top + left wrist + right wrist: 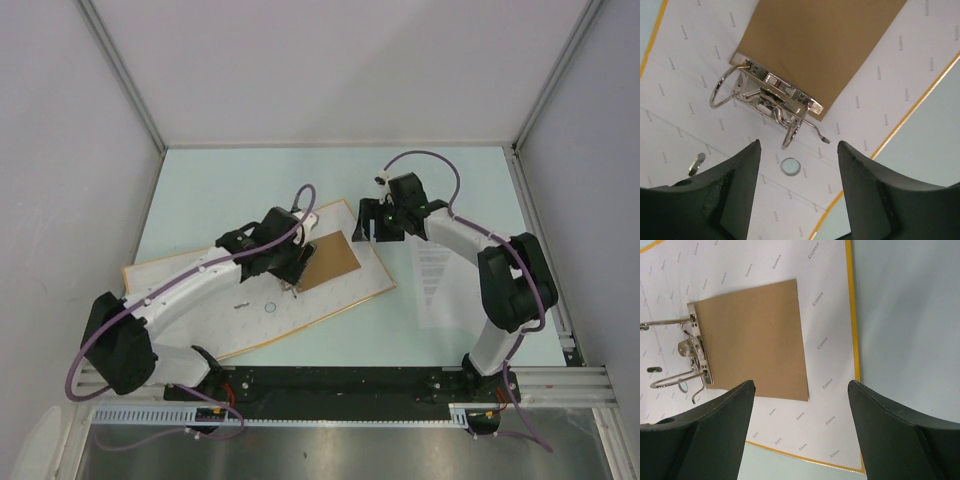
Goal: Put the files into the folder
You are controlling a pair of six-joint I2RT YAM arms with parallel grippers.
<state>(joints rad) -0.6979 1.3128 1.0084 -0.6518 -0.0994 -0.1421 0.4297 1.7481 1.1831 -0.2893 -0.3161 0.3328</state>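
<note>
The folder (345,292) lies open on the table, whitish inside with a yellow edge. Its metal ring clip (767,97) sits at the end of a brown card (820,45). My left gripper (799,145) hangs open just above the ring clip (292,280), with nothing between its fingers. Over the folder's far right corner (840,365) my right gripper (800,385) is open and empty too. The files (435,275), white printed sheets, lie on the table right of the folder, partly under my right arm.
A round metal eyelet (791,166) and a small metal tab (697,163) sit in the folder's spine strip. White walls close in the pale green table (230,190) on three sides. A metal rail (560,330) runs along the right edge.
</note>
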